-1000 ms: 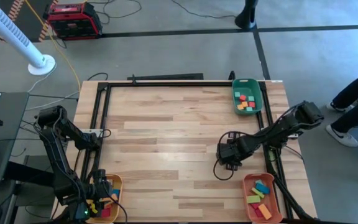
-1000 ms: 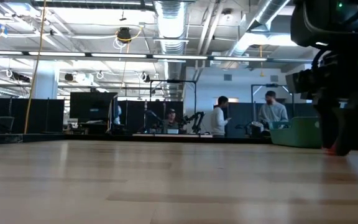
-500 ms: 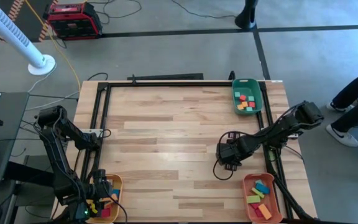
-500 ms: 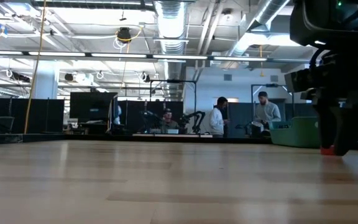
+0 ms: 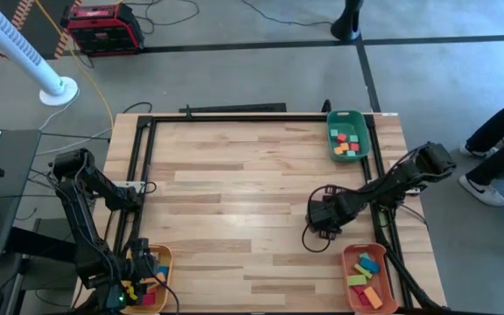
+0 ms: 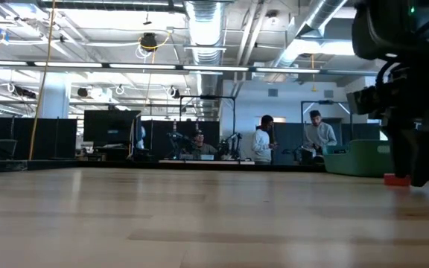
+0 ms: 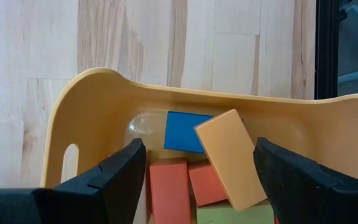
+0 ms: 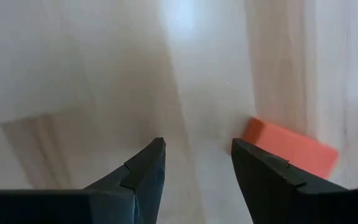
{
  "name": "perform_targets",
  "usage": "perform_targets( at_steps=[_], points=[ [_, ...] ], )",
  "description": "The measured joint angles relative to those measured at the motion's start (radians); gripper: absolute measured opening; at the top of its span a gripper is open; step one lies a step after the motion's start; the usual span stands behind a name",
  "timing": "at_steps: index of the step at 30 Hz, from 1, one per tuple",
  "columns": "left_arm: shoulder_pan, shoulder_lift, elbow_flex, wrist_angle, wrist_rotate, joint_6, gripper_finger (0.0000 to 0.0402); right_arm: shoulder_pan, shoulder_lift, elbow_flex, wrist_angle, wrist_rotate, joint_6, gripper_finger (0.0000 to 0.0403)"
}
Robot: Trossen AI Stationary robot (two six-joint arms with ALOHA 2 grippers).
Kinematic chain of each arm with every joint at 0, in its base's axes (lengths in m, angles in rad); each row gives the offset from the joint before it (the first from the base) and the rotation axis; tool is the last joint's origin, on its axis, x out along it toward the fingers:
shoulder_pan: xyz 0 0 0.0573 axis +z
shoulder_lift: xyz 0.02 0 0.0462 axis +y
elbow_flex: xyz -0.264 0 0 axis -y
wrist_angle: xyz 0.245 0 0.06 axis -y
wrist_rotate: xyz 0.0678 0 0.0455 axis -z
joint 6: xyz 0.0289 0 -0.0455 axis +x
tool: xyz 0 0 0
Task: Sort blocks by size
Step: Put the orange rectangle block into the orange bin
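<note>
On the right half of the wooden surface (image 5: 234, 192), toward its near edge, we see the right claw (image 5: 320, 220) hanging low over the boards with its fingers parted and nothing between them. In the right wrist view the two dark fingers (image 8: 143, 174) frame bare wood, and a red-orange block (image 8: 289, 147) lies flat on the surface just beside one fingertip, outside the gap rather than inside it, with no strip of wood showing between block and finger. The low view shows the same block (image 6: 397, 179) resting on the surface at the foot of the right arm, close against the dark claw. Near that arm, at the near right corner, sits the orange tray (image 5: 370, 276) holding several blocks in teal-blue, green, red and orange, and at the far right corner the green tray (image 5: 350, 136) holds a cluster of smaller blocks. At the near left corner the left claw (image 5: 136, 282) hovers over the yellow tray (image 5: 160, 258), fingers spread wide and gripping nothing. The left wrist view looks down into that tray (image 7: 98, 102), where a blue block (image 7: 182, 130), a tan block (image 7: 232, 158) lying tilted across the others, and two red-orange blocks (image 7: 169, 190) sit between the open fingers (image 7: 114, 177) but below them, untouched. Beyond the surface, the low view takes in an office with people (image 6: 263, 141) standing far back.
</note>
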Motion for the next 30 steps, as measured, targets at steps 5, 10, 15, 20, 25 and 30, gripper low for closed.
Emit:
perform_targets(
  at_steps=[5, 10, 15, 20, 25, 30],
  points=[
    [0.000, 0.000, 0.000, 0.000, 0.000, 0.000, 0.0285, 0.001, -0.001, 0.000, -0.064, -0.004, 0.040, 0.0217],
    [0.000, 0.000, 0.000, 0.000, 0.000, 0.000, 0.0285, 0.024, -0.002, 0.000, -0.085, -0.016, 0.056, 0.0217],
    [0.000, 0.000, 0.000, 0.000, 0.000, 0.000, 0.0285, 0.025, -0.002, 0.000, -0.082, -0.016, 0.076, 0.0217],
    [0.000, 0.000, 0.000, 0.000, 0.000, 0.000, 0.0285, 0.023, -0.002, 0.000, -0.083, -0.012, 0.097, 0.0217],
    [0.000, 0.000, 0.000, 0.000, 0.000, 0.000, 0.0285, 0.016, -0.002, 0.000, -0.087, 0.015, 0.115, 0.0217],
    [0.000, 0.000, 0.000, 0.000, 0.000, 0.000, 0.0285, 0.003, -0.002, 0.000, -0.106, 0.032, 0.151, 0.0217]
  ],
)
